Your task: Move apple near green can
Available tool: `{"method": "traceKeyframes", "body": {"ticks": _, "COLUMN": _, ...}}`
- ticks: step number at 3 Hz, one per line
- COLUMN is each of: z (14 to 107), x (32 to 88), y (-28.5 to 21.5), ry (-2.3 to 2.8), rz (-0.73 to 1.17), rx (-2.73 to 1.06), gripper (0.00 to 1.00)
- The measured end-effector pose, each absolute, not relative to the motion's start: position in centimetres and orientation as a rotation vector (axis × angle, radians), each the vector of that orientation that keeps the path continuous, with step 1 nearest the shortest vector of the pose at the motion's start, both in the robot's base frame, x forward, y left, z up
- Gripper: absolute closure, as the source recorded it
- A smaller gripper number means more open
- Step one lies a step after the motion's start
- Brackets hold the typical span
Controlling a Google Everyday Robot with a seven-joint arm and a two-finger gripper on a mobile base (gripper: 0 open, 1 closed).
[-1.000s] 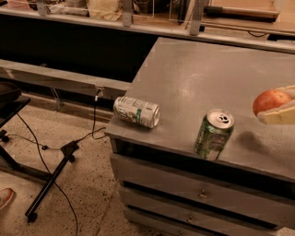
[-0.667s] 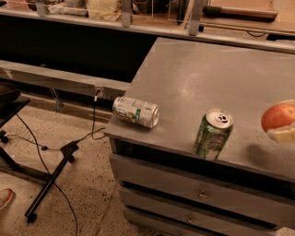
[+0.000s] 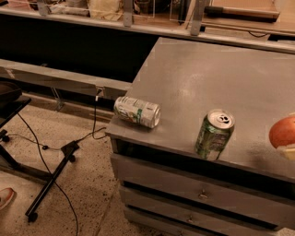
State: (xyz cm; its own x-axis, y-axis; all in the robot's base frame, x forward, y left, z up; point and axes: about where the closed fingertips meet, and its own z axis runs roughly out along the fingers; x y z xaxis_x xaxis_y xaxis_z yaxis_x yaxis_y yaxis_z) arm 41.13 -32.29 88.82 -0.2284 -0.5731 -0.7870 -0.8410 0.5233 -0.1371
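Watching the apple (image 3: 283,131) at the right edge of the view, apart from the green can (image 3: 214,134)

From my remote seat I looked down at an angle on a grey table (image 3: 207,69) with drawers (image 3: 198,196) in its front. The apple, round and orange-red, sat at the far right of the view, cut off by the frame, so I saw only part of it. A soft shadow lay on the tabletop just beside it. I could not tell whether the fruit rested on the surface or hung just above it.

Only a pale sliver of the gripper (image 3: 289,151) showed, tucked directly under the apple at the frame's right edge. The claw was clamped on the fruit.

The green can stood upright near the table's front edge, its silver top and pull tab facing up. A stretch of bare tabletop lay between it and the apple. The two were near each other but not touching.

A white can (image 3: 137,111) with green marks lay on its side at the table's front corner, well apart from the green can.

On the speckled floor (image 3: 83,203) to the left ran dark cables (image 3: 94,133) and the leg of a black stand (image 3: 48,189). A cluttered shelf (image 3: 106,11) crossed the back of the scene.
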Motion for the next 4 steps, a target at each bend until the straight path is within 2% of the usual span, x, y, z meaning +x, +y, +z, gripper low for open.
{"method": "traceKeyframes", "body": {"ticks": 4, "z": 86.9, "x": 38.3, "y": -23.8, "ry": 1.823, "rz": 0.433, "rx": -1.328, "gripper": 1.00}}
